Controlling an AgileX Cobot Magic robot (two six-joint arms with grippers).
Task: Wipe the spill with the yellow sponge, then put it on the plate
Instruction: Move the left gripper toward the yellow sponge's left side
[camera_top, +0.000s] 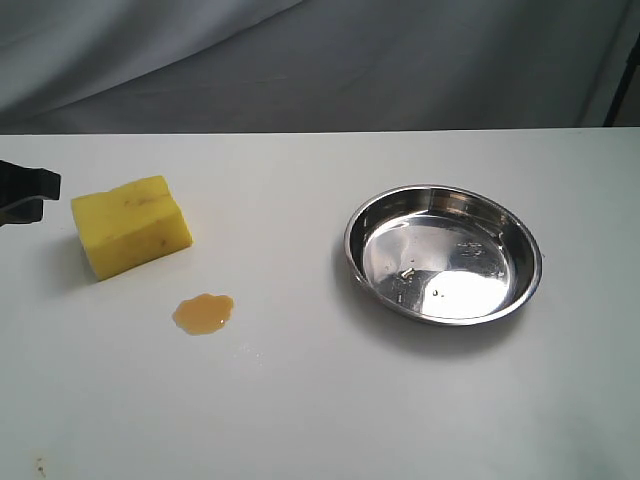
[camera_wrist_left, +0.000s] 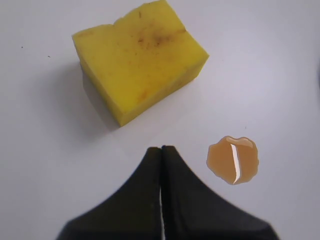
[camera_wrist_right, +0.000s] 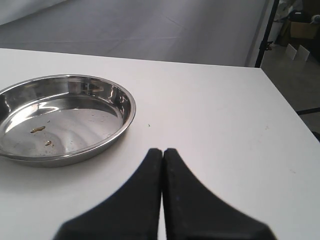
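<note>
**Sponge and spill at left, plate at right, both claws pinched closed**

Your white table (camera_top: 300, 420) fills most of the exterior view, and a grey cloth (camera_top: 300, 60) hangs across the top of the frame behind it.

The biggest thing on the table is the plate (camera_top: 352, 250), a shiny steel dish with a raised rim. It sits right of centre, well apart from everything else.

Next in size is the yellow sponge (camera_top: 130, 225), at the left of the frame and slightly above mid-height. It lies flat on the table. You can see a shallow notch across its top and faint brown marks on the upper face.

The spill (camera_top: 204, 313) is an amber puddle with wavy edges, smaller than the sponge. It lies below the sponge and a little to its right, near it but not touching.

Your left claw (camera_wrist_left: 161, 149) has its two black fingers pressed together, with only a hairline seam between them, and it holds nothing. In the exterior view it pokes in at the left edge, just beside the sponge but apart from it.

Your right claw (camera_wrist_right: 162, 150) is pinched closed the same way and also holds nothing. It is over bare table near the plate's rim, without touching it.

Smallest of all are a few brownish specks (camera_wrist_right: 37, 129) on the plate's floor.
</note>
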